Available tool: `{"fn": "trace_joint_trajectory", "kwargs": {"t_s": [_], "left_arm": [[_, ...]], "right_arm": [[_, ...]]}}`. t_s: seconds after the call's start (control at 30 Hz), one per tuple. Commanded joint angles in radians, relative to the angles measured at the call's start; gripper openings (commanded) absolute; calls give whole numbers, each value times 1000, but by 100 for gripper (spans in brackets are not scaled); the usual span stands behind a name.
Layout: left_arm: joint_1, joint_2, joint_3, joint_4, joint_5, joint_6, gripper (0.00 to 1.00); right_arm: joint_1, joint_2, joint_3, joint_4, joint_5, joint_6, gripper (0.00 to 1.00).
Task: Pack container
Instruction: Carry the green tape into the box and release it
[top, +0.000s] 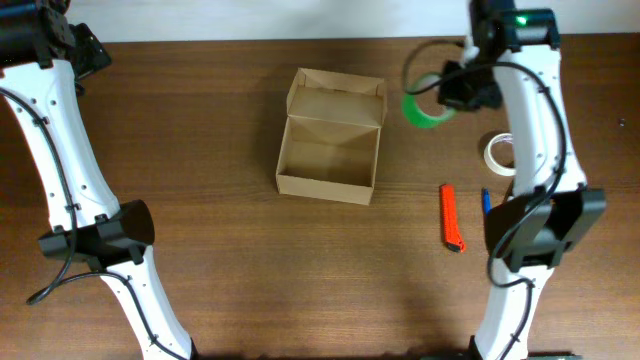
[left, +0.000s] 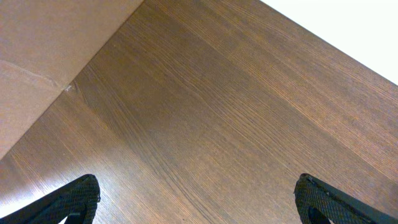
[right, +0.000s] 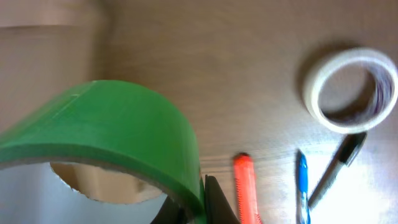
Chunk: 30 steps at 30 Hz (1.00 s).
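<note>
Two arms are seen at the table, and only one is engaged. The green tape roll is pinched through its rim by the right gripper, whose fingers are pressed together on the roll's wall, as is shown in the right wrist view. The left gripper is held at the far left corner with its fingers spread wide over bare wood and nothing between them. The container is placed at the middle of the table, its flap lid thrown back on the far side and its interior seen to be empty. The roll is held to the right of the container, apart from it. The white tape roll, orange cutter, blue pen and black marker are left lying further right and nearer. The step in hand is judged to be the carrying of the first item. For the next move, the roll needs to be brought leftward over the open container, kept above the right wall, lowered inside, and only then released.
</note>
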Motion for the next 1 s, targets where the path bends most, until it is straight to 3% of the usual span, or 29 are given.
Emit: {"fn": "trace_joint_trajectory", "kwargs": {"t_s": [0.0, 0.37, 0.97], "left_arm": [[5, -29, -5, -2, 3, 12, 100], [5, -29, -5, -1, 3, 11, 100], [5, -29, -5, -2, 3, 12, 100]], "right_arm": [[132, -56, 124, -23, 47, -94, 4], [462, 18, 132, 29, 48, -421, 4], [460, 266, 132, 56, 107, -401, 4]]}}
